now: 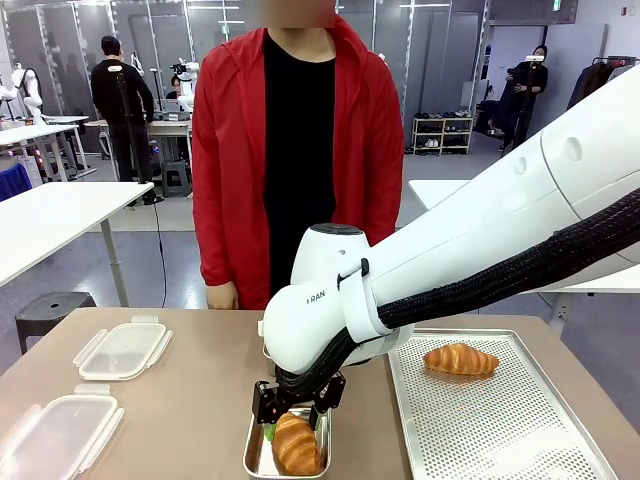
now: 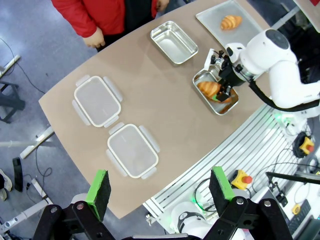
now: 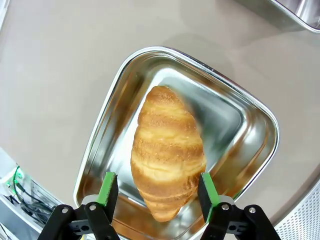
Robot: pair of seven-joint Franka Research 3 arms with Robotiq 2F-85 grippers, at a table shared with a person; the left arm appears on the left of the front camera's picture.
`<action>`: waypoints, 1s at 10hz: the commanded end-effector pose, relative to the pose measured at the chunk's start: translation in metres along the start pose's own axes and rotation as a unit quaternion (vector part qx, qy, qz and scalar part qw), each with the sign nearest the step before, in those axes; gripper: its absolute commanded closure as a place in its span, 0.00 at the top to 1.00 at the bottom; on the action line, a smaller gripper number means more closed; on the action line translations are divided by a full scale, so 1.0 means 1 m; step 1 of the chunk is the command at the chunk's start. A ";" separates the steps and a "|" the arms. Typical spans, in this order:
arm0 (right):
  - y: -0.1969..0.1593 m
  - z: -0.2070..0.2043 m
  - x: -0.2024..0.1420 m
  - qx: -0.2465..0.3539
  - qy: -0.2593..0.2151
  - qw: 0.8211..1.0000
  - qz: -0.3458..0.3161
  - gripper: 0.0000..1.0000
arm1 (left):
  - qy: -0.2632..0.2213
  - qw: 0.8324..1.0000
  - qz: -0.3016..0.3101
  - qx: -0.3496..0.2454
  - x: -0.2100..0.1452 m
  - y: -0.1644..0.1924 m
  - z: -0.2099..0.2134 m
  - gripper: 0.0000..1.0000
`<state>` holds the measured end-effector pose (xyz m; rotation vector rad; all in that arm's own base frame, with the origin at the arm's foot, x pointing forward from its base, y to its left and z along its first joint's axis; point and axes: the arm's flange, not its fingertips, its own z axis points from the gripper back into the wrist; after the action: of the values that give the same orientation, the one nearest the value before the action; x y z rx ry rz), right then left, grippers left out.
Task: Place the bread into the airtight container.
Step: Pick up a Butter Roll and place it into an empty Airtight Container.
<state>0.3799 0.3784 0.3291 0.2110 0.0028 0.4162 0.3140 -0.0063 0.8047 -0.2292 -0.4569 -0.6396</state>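
R claw point(image 1: 294, 418): reaches in from the right and is lowered into the steel container point(image 1: 254, 462), which sits at the near edge of the worktop point(image 1: 200, 400), approx. mid-way along it. Jaws are wide apart. Croissant point(image 1: 297, 445) lies flat on the container floor, its near end btw. the two green pads.

R wrist view, detail:
- One pad point(image 3: 107, 189) stands clear of the crust, w/ bare steel showing in the gap.
- The other pad point(image 3: 206, 190) sits at the crust edge; contact cannot be confirmed.
- Croissant point(image 3: 167, 155) runs lengthwise along the container point(image 3: 100, 125), away from the claw point(image 3: 157, 190).

Finding: R claw is released and flanks the bread, not clamped on it.

L claw point(image 2: 159, 186): high above the near edge of the worktop. Jaws are fully spread, pads are bare, nothing held or touched.

Other items, L wrist view:
- Second steel container point(image 2: 175, 42) is toward the far edge, apart from the first point(image 2: 216, 113).
- Two clear lids point(image 2: 97, 100) point(image 2: 132, 150) lie flat, side by side, at the worktop's left end.
- Perforated tray point(image 2: 210, 15) is at the right end, w/ a second croissant point(image 2: 231, 21) on it.
- Person in a red jacket point(image 1: 225, 150) stands at the far edge.
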 end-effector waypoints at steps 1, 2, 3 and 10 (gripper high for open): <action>0.001 -0.001 0.000 0.000 0.001 1.000 0.000 0.80 | 0.002 1.000 -0.004 -0.005 -0.001 -0.001 0.002 1.00; 0.001 -0.001 0.000 0.000 0.001 1.000 0.000 0.80 | 0.002 1.000 -0.004 -0.005 -0.001 -0.001 0.002 1.00; 0.000 0.000 0.000 0.000 0.000 1.000 0.000 0.81 | 0.002 1.000 -0.004 -0.005 -0.001 -0.001 0.002 1.00; -0.021 0.244 -0.083 -0.060 -0.077 0.993 0.072 0.81 | 0.002 1.000 -0.004 -0.005 -0.001 -0.001 0.002 1.00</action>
<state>0.3255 0.3006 0.5467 0.1468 -0.1738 0.4571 0.3141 -0.0060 0.8047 -0.2292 -0.4568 -0.6389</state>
